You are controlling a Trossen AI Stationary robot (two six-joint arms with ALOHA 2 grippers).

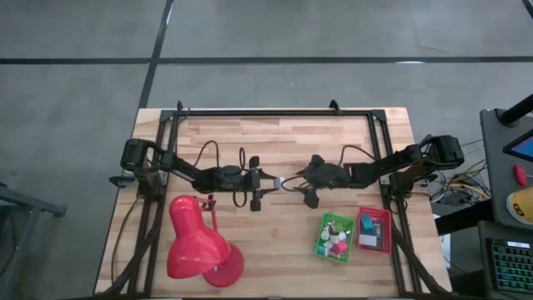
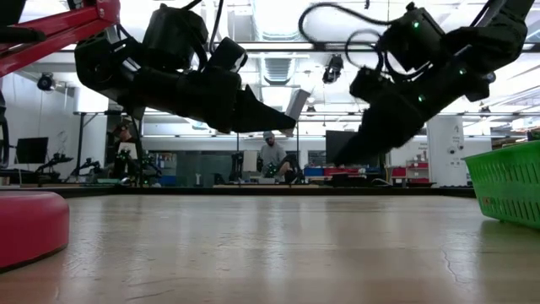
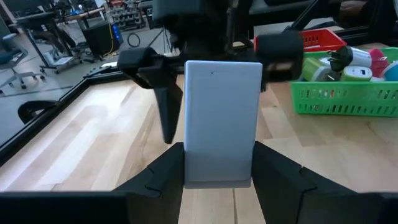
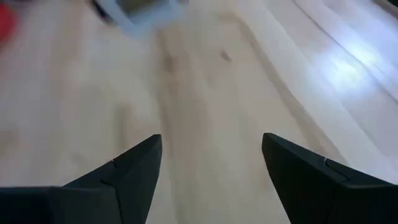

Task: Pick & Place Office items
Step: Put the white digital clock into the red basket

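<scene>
Both arms reach toward the middle of the wooden worktop (image 1: pixel 275 242) and meet there above its surface. The left tool (image 3: pixel 217 177) is closed on a flat white rectangular block (image 3: pixel 222 121), gripping its lower end between the two dark fingers (image 3: pixel 161 177) so that the block stands out forward past the fingertips; in the low view the same white block (image 2: pixel 296 103) shows tilted at the tip of the left arm, held clear of the worktop. The right tool (image 4: pixel 211 158) faces it from just beside, with its fingers spread apart and nothing between them; its wrist view looks down on bare wood, with a blurred pale edge at the border that cannot be identified. Seen from above, the white block (image 1: pixel 278 181) lies in the small gap between the two tools. Toward the right front part of the worktop sits a green tray (image 1: pixel 321 242) holding several small office items (image 1: pixel 336 237) in white, pink and green, and just beside it, touching or nearly so, a red tray (image 1: pixel 385 218) with a teal piece and a white one inside. A big red desk lamp (image 1: pixel 196 237) stands at the left front, well apart from the trays. In the room beyond, a person (image 2: pixel 271 156) is seated at a desk.
</scene>
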